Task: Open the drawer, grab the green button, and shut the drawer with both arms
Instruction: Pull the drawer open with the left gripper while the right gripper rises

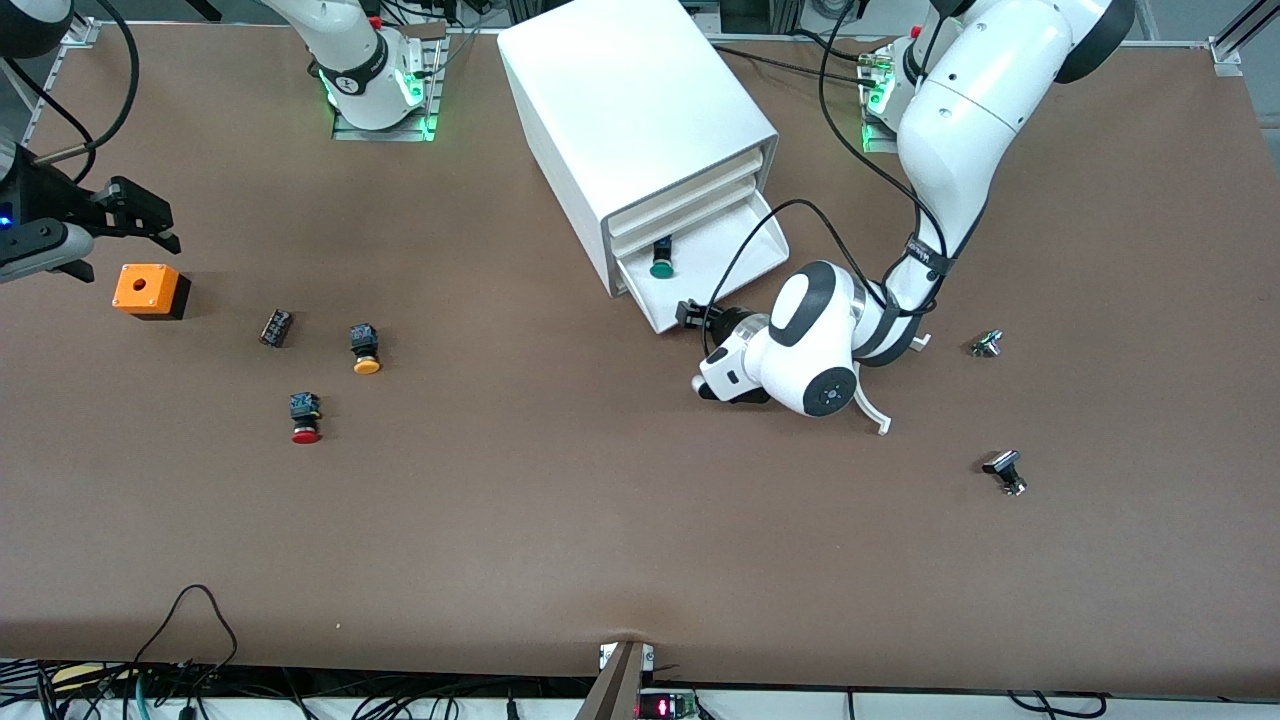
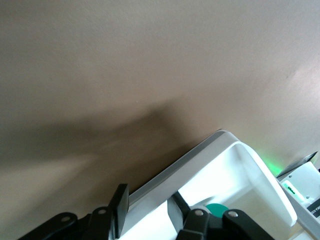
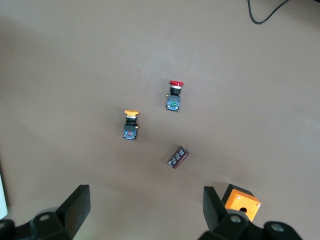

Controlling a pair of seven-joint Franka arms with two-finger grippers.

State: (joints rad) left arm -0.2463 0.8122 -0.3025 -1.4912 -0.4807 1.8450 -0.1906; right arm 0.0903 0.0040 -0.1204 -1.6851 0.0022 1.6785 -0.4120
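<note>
In the pulled-out bottom drawer (image 1: 745, 250) of one white cabinet (image 1: 630, 120) lies a single green-capped button (image 1: 661, 264). The left gripper (image 1: 692, 314) sits low at the drawer's front rim, its fingers (image 2: 119, 207) narrowly parted astride that rim. The right gripper (image 1: 135, 215) waits, fingers spread wide, above one orange box (image 1: 150, 290). Near the box lie two more buttons, one orange-capped (image 1: 365, 349) and one red-capped (image 1: 305, 418), plus one small dark block (image 1: 276, 328).

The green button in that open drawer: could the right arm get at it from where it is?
Probably yes. The button lies uncovered in the pulled-out drawer; the left gripper is only at its front rim, and the open right gripper waits above the orange box.
</note>
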